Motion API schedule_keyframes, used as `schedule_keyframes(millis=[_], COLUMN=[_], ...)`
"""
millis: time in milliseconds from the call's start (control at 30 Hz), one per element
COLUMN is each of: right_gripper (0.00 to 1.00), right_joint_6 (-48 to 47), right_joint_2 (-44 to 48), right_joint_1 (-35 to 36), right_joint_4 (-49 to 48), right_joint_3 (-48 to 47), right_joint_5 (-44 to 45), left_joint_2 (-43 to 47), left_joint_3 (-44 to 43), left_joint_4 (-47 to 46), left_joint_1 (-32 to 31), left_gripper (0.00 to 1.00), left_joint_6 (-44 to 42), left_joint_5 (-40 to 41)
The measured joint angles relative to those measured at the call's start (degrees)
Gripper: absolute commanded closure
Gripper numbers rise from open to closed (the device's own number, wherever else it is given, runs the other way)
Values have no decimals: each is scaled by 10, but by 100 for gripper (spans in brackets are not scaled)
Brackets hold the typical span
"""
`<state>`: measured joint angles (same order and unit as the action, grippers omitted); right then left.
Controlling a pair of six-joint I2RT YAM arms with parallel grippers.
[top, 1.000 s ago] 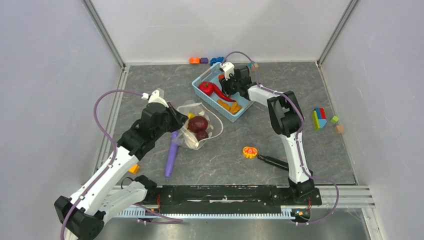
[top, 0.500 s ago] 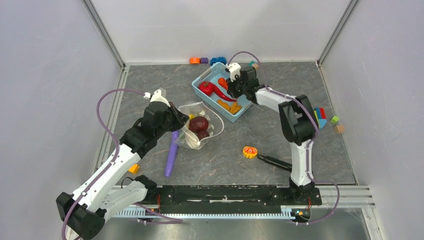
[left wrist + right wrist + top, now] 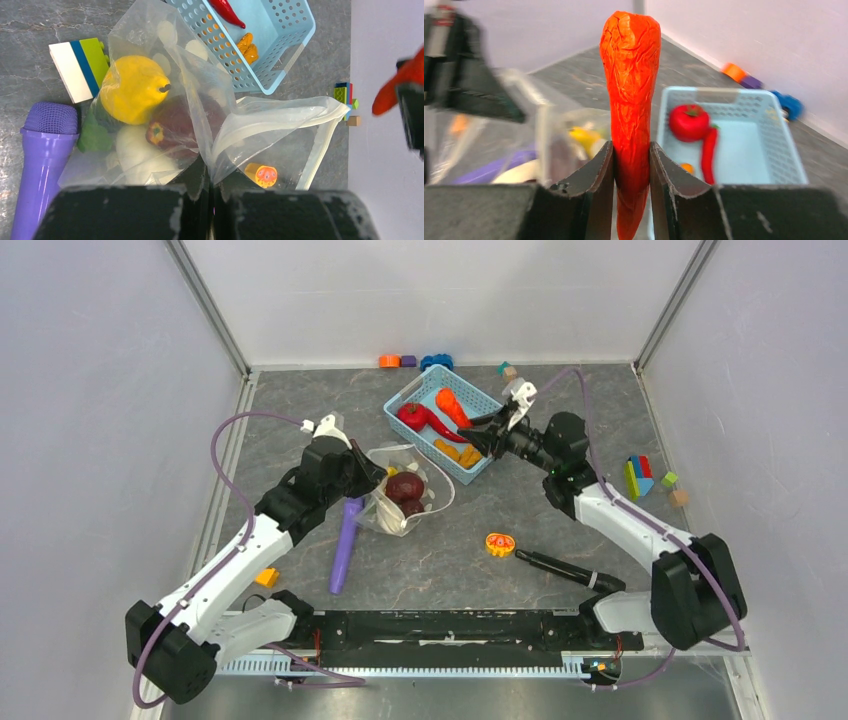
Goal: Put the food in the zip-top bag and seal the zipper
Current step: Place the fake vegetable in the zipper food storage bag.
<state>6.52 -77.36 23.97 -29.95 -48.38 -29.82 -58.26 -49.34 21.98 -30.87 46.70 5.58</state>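
Looking down on the grey marbled desk, I see two containers close together near its middle. On the left lies the zip-top bag — clear, floppy, printed with white dots. Through its plastic show a yellow pepper, a dark maroon ball and a long white vegetable. The bag's mouth gapes open, and its zipper, a thin clear strip along the edge, is unsealed. The left fingers are closed tight on a fold of the bag's plastic.

Just right of the bag sits a light-blue lattice basket. It holds a red tomato, a curved red chili and a few small orange pieces.

The right fingers clamp an orange carrot around its narrower part. Its broad, wrinkled end sticks out past the tips, held in the air above the basket. The basket's wall stands between the carrot and the bag.

A purple toy stick lies just beside the bag, as does a white, blue and green block. Nearer to me are an orange disc and a black-handled tool. Coloured blocks sit well apart at the right — more line the back wall.
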Motion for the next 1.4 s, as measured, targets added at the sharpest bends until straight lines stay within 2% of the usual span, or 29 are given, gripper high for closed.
schedule_keyframes(millis=[133,333,467,600,733,800,1033,1400], right_gripper=[84,78,75,72,59,48,33,15], right_joint_6=[28,-2,-9,-5,-21,-33,-49,-42], right_joint_2=[37,50,30,-14,-47,-55,-55,-25], right_joint_1=[30,121,157,164,170,172,176,176], right_joint_4=[-72,-81,-105,-126,-110,-94,-79,-33], right_joint_3=[61,67,67,67,66,66,67,63], right_joint_5=[-55,-74,-67,-44,-4,15,38,79], left_joint_2=[-2,-4,-9,-20,-21,-21,-21,-28], left_joint_3=[0,0,0,0,0,0,0,0], left_joint_4=[-10,-22,-30,-33,-34,-34,-36,-37], left_joint_1=[0,0,0,0,0,0,0,0], left_gripper=[98,98,98,98,98,98,98,98], left_joint_6=[0,5,8,12,14,16,17,17], left_joint_5=[-2,-3,-8,-24,-30,-30,-30,-30])
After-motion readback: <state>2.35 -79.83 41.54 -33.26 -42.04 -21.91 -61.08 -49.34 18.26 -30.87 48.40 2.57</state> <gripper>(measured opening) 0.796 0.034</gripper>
